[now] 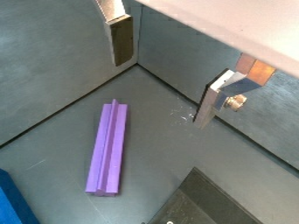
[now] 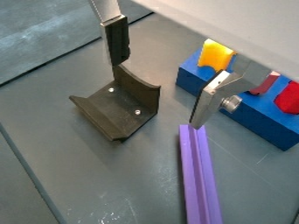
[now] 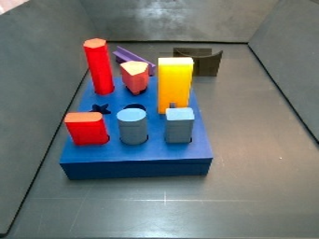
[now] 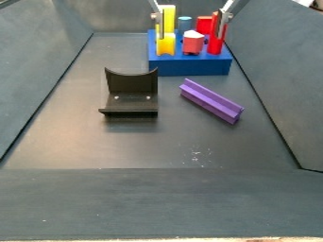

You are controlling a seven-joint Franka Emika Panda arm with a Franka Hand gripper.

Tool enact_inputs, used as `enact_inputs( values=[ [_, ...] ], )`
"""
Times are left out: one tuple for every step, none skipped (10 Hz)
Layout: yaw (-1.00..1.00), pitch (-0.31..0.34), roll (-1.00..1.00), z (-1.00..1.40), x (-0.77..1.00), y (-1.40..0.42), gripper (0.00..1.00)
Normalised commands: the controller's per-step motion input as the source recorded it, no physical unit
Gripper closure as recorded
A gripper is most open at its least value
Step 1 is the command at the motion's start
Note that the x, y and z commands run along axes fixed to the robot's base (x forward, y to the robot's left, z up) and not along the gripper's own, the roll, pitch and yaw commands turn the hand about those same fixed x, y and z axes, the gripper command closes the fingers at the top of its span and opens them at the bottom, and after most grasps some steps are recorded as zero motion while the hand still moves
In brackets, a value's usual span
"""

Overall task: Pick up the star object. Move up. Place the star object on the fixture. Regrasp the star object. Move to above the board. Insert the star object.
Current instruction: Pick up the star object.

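**Star peg lies free on the floor, gripper open above it**

Dark grey floor (image 4: 76, 113) with sloped walls closes the work area on all sides. On it lies the long purple peg with star-shaped cross-section (image 4: 211, 101), flat on its side, between the small dark fixture with curved notch (image 4: 128, 94) and the right wall, and a little in front of the thick blue board with coloured pegs (image 4: 192, 64). It touches none of them.

The gripper (image 1: 163, 74) hangs above the floor with jaws spread wide and nothing between them; in a wrist view the peg's end is just below the silver finger (image 2: 212, 99).

I judge the peg to be rigid, light, probably smooth plastic. Its ridges could let it roll or twist between flat pads, so a grasp across the middle of its length, on two opposite faces, seems safest.

Room around the peg looks enough for both fingers. The fixture and the board's front edge are near, so a straight descent is better than a sideways approach.
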Motion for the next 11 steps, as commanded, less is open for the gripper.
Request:
enact_inputs(
  values=[
    [0.32, -0.116, -0.01, -0.40, -0.45, 0.00, 0.00],
    [0.79, -0.083, 0.06, -0.77, -0.43, -0.07, 0.00],
    [0.96, 0.031, 0.13, -0.90, 0.00, -0.20, 0.00],
    [0.97, 0.056, 0.12, -0.91, 0.00, -0.19, 0.00],
    [0.97, 0.070, 0.13, -0.95, 0.00, -0.19, 0.00],
    [0.96, 0.083, 0.13, -0.97, 0.00, -0.19, 0.00],
    [0.95, 0.087, 0.13, -0.97, 0.00, -0.19, 0.00],
    [0.95, 0.091, 0.13, -0.97, 0.00, -0.20, 0.00],
    [0.89, 0.106, 0.12, -0.97, 0.00, -0.24, 0.00],
    [0.85, 0.123, 0.12, -0.94, -0.01, -0.28, 0.00],
    [0.78, 0.156, 0.12, -0.89, -0.01, -0.35, 0.00]
  ],
)
